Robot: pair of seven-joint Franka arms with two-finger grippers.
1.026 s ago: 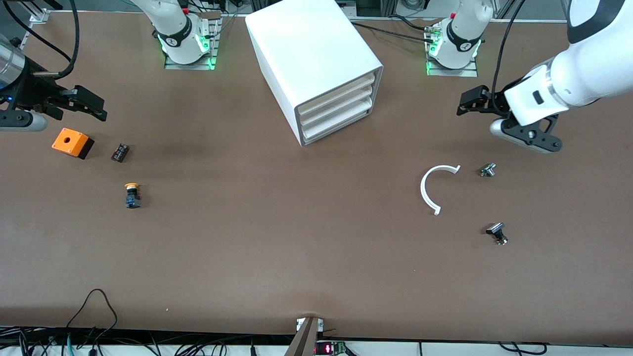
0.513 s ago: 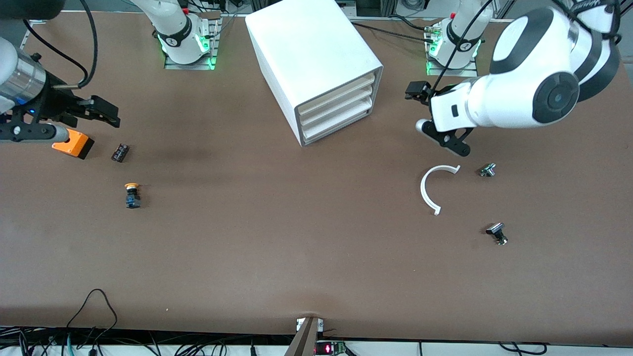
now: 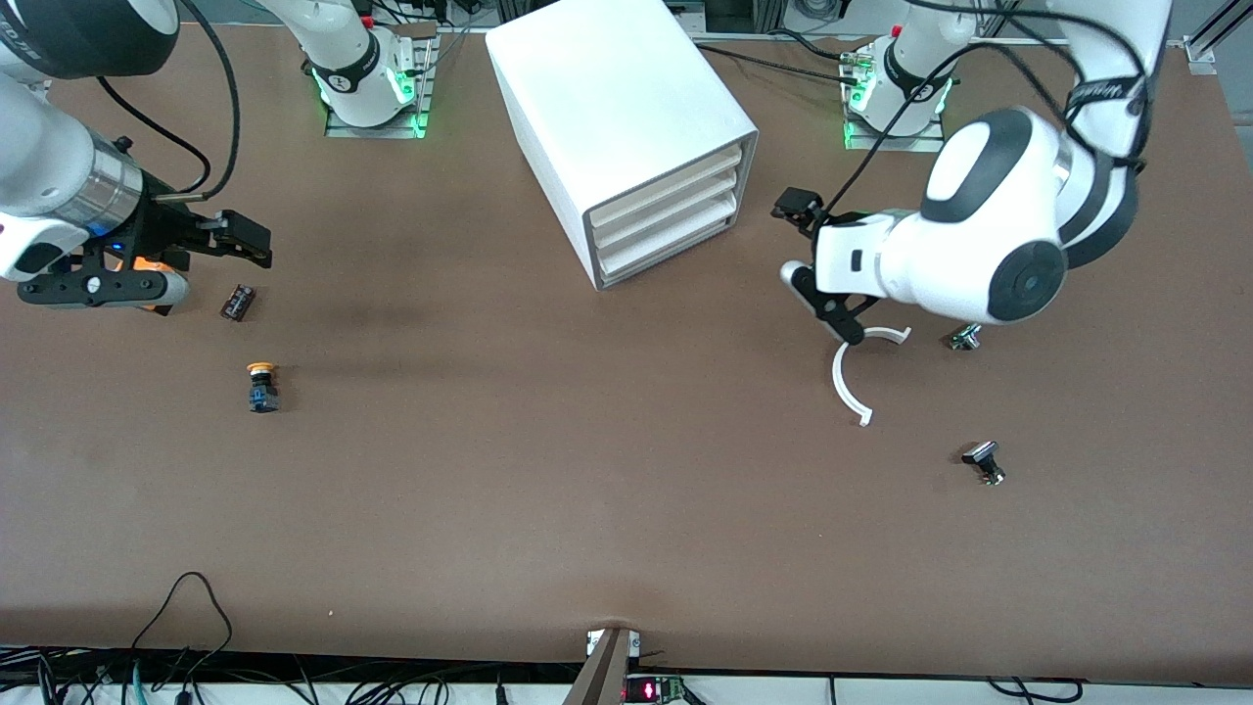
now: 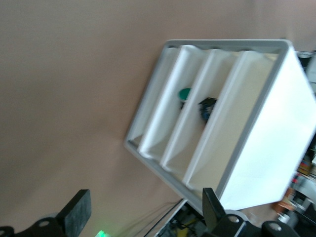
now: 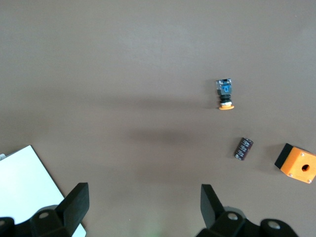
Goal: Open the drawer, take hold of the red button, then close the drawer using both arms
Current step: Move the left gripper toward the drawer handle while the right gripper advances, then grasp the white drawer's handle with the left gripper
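Note:
The white cabinet (image 3: 626,108) stands in the middle of the table near the bases. Its three drawers are all pushed in; the lowest drawer (image 3: 671,247) sits just above the tabletop. My left gripper (image 3: 795,209) is open and empty, just off the cabinet's front corner on the left arm's side. In the left wrist view the gripper (image 4: 145,212) faces the drawer fronts, with the lowest drawer (image 4: 158,113) nearest the table. A green cap and a dark part show in the drawers above it. The red button is hidden. My right gripper (image 3: 250,240) is open and empty at the right arm's end.
An orange box (image 5: 296,164), a small black part (image 3: 238,302) and a yellow-orange capped button (image 3: 261,387) lie under and near the right gripper. A white C-shaped ring (image 3: 844,377) and two small metal parts (image 3: 965,337) (image 3: 984,462) lie under and near the left arm.
The left arm has swung from its end of the table toward the cabinet's front. The right gripper has moved a little toward the cabinet and now covers the orange box.

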